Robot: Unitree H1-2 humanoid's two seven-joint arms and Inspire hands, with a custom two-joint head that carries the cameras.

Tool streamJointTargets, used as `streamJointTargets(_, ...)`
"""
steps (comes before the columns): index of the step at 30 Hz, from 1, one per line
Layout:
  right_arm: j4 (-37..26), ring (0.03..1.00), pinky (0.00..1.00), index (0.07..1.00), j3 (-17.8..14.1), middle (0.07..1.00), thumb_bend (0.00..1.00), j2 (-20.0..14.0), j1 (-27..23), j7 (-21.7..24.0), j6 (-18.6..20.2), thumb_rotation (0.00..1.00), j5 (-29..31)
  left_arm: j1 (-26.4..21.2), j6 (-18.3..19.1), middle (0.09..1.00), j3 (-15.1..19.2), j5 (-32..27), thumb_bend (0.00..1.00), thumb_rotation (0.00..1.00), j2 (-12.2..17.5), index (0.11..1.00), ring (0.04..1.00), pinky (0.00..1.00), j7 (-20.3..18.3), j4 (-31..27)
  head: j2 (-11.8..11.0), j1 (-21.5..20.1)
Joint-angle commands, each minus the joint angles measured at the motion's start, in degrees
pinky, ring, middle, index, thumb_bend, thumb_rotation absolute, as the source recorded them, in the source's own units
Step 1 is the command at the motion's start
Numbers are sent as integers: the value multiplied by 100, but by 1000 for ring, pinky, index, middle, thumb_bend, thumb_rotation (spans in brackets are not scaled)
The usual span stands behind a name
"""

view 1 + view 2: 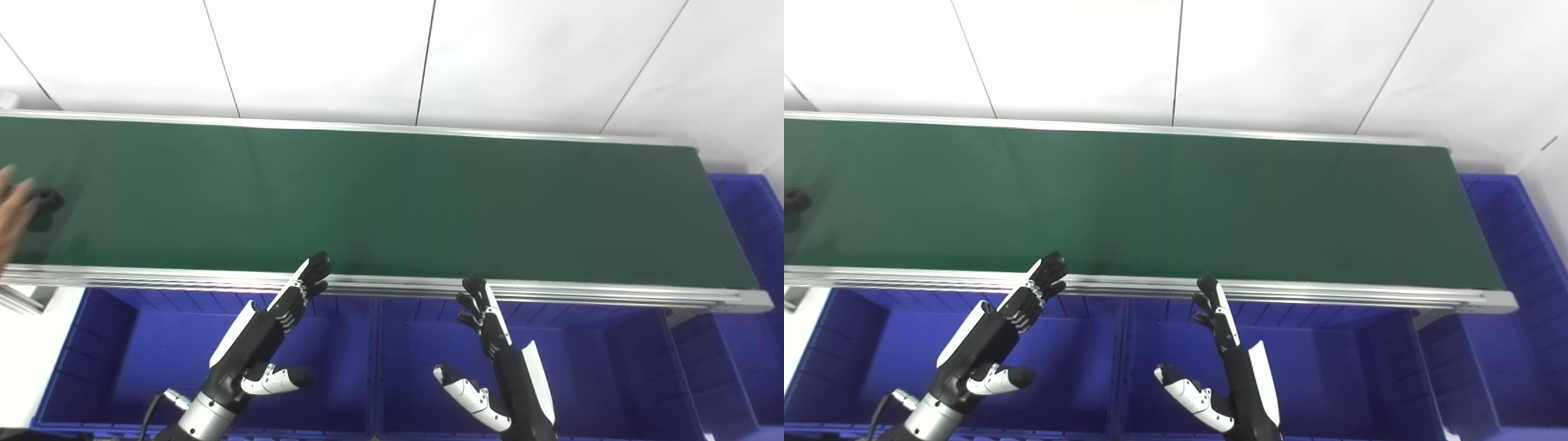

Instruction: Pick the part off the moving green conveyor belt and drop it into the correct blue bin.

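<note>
A small black part [44, 202] lies on the green conveyor belt [380, 202] at its far left end; it also shows at the left edge of the right eye view [792, 199]. A person's hand [11, 211] is blurred right beside it at the left edge. My left hand [269, 334] is open and empty, its fingers reaching up to the belt's near rail over the left blue bin [153, 361]. My right hand [490, 343] is open and empty, fingers spread, over the middle blue bin [422, 343].
Blue bins run in a row under the belt's near rail, and another blue bin [750, 245] stands past the belt's right end. A white wall lies behind the belt. A silver rail [551, 291] edges the near side.
</note>
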Motion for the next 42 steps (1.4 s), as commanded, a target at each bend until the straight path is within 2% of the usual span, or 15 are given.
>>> streamJointTargets(1,-254,940,872,1000,-48,976,637,36,5,141,15,629,24,107,-129,1000,-258,-23,729,653,51,1000,1000,975,358,-216,-1,14)
streamJointTargets(9,-270,949,881,1000,-270,980,645,33,110,268,-56,638,77,443,-56,1000,-1267,-186,706,620,337,1000,1000,1000,1059,-397,-30,-6)
streamJointTargets(13,-270,940,878,1000,-362,974,640,20,159,304,-78,627,23,454,-96,1000,-1563,29,725,652,516,1000,1000,1000,1377,-369,-66,9)
streamJointTargets(15,-261,940,878,1000,-392,975,642,10,172,337,-101,628,-8,425,-113,1000,-1636,162,740,665,592,1000,1000,1000,1562,-304,-84,32)
streamJointTargets(18,-266,945,889,1000,-405,980,638,0,189,388,-94,622,-48,401,-117,1000,-1743,270,710,650,708,1000,1000,999,1787,-253,-83,28)
streamJointTargets(25,-269,942,883,1000,-389,986,648,33,231,448,-111,617,-154,517,-84,1000,-1959,427,698,610,998,1000,1000,1000,2159,-300,-91,-2)
streamJointTargets(31,-303,953,879,1000,-326,997,661,4,279,556,-67,616,-259,694,-102,1000,-1976,546,695,602,1126,1000,1000,986,2479,-442,-63,20)
streamJointTargets(42,-231,953,883,1000,-314,1000,653,-11,302,706,-139,588,-187,904,28,1000,-2018,478,723,617,1298,1000,1000,979,2705,-540,-104,129)
